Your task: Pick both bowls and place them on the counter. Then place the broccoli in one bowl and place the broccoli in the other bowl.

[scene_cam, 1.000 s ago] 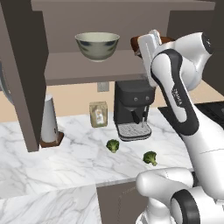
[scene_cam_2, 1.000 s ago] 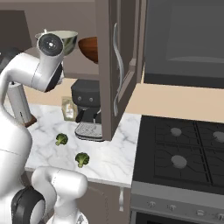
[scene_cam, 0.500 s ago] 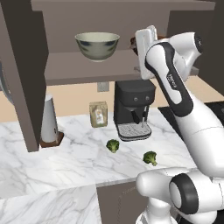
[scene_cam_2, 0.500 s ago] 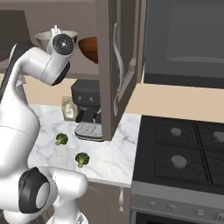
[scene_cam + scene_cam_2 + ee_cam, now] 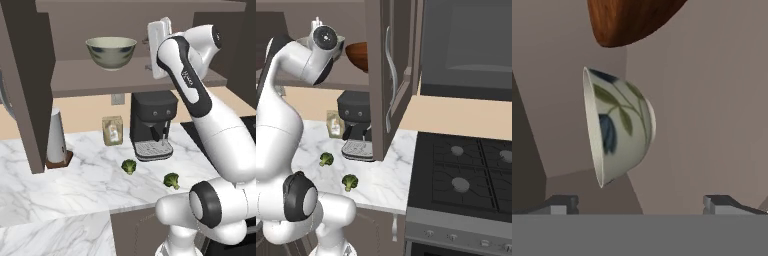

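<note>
Holding our gripper up at shelf height inside the cabinet, we keep its fingers spread wide with nothing between them; just ahead of the tips the pale ceramic bowl shows on its side in the rolled hand view, painted with blue and green leaves, apart from both fingers; nearer the hand's side than that one, the red-brown bowl sits on the same shelf; well below us on the marble counter two broccoli florets lie apart, the other broccoli nearer the front edge; behind them stand a black coffee machine, a small packet whose label we cannot read, and a pale grinder; lettering on the arm's link is too small to read; beyond to the right lies the black stovetop.
</note>
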Controlling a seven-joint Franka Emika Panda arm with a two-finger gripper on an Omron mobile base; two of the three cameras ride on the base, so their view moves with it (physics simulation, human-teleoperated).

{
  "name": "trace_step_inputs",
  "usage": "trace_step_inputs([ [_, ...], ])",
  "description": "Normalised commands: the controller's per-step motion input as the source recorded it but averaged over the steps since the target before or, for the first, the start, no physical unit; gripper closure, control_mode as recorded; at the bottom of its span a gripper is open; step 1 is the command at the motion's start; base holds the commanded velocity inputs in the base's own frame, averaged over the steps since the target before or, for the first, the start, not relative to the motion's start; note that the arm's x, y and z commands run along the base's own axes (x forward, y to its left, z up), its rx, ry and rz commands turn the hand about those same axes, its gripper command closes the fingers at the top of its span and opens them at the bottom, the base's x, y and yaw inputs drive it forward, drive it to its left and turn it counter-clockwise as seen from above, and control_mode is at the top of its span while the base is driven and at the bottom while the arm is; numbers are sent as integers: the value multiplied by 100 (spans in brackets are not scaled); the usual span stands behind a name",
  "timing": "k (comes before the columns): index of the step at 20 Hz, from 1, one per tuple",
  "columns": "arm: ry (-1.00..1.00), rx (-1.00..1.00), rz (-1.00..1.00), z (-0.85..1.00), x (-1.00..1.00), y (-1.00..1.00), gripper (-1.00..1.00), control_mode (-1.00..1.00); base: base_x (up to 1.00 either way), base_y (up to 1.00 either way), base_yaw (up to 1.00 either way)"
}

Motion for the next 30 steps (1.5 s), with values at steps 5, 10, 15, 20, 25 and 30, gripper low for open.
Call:
trace_step_inputs([
  [5, 0, 5, 0, 3, 35, 1, -100, -100, 0, 0, 0],
  [10, -6, 2, 0, -16, 29, 8, -100, -100, 0, 0, 0],
  [15, -5, 4, 0, -18, 35, 15, -100, -100, 0, 0, 0],
  [20, -1, 5, 0, -4, 29, 14, -100, -100, 0, 0, 0],
  [25, 0, 4, 0, 0, 24, 12, -100, -100, 0, 0, 0],
  [30, 4, 0, 0, 0, 21, 15, -100, -100, 0, 0, 0],
])
